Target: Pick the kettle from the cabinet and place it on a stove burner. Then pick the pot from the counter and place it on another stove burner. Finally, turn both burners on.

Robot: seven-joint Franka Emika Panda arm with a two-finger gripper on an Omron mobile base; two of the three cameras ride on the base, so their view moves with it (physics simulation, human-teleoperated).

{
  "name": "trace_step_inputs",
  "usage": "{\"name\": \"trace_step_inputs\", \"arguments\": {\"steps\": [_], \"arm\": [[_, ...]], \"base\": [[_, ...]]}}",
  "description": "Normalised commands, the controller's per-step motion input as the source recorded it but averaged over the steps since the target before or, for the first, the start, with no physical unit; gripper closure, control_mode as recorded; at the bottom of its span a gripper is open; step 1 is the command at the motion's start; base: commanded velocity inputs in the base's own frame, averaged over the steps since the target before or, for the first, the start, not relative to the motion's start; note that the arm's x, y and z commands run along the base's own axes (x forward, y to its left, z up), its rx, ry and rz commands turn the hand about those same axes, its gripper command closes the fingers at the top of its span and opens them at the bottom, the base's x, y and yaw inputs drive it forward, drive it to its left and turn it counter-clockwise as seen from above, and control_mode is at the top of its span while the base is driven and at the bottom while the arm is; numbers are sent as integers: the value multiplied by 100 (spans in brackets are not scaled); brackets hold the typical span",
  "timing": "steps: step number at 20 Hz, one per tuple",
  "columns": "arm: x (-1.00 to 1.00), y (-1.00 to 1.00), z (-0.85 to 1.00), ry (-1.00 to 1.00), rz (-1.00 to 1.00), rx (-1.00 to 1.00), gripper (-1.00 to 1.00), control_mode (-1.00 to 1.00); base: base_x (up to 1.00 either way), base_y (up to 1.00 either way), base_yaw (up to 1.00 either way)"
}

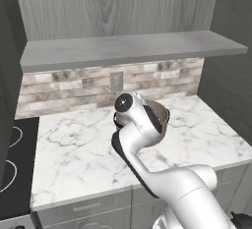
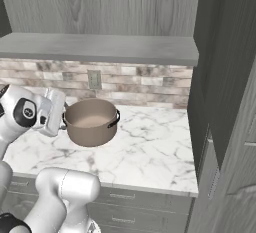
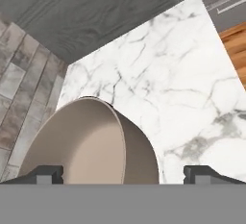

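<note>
The wide tan pot point(image 1: 161, 113) point(image 2: 92, 122) stands on the white marble counter point(image 1: 74, 149) point(image 2: 150, 147) near the brick wall. My gripper point(image 3: 124, 175) is open, its two dark fingertips point(image 3: 48, 172) set wide apart, with the pot's rim point(image 3: 120, 136) running between them; whether they touch it I cannot tell. In the right base view my white hand point(image 2: 54, 109) sits against the pot's left side. My arm covers most of the pot in the left base view. The cabinet shelf point(image 1: 123, 48) point(image 2: 100, 47) is bare. The kettle is out of view. White burner rings point(image 1: 14, 137) show on the black stovetop at far left.
A tall grey cabinet side point(image 2: 220, 77) point(image 1: 229, 90) bounds the counter on the right. A brick backsplash with a wall outlet point(image 1: 116, 81) point(image 2: 94, 79) runs behind. Grey drawer fronts point(image 2: 130, 207) lie below the counter edge. Wooden floor point(image 3: 235, 50) shows beyond it.
</note>
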Motion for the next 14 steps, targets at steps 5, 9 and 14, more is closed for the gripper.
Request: {"name": "trace_step_inputs", "arguments": {"steps": [5, 9, 14], "arm": [[3, 2, -14, -1, -1, 10, -100, -100], [0, 6, -14, -2, -3, 8, -100, -100], [0, 1, -14, -3, -6, 8, -100, -100]], "base": [[0, 0, 0], [0, 0, 0], [0, 0, 0]]}}
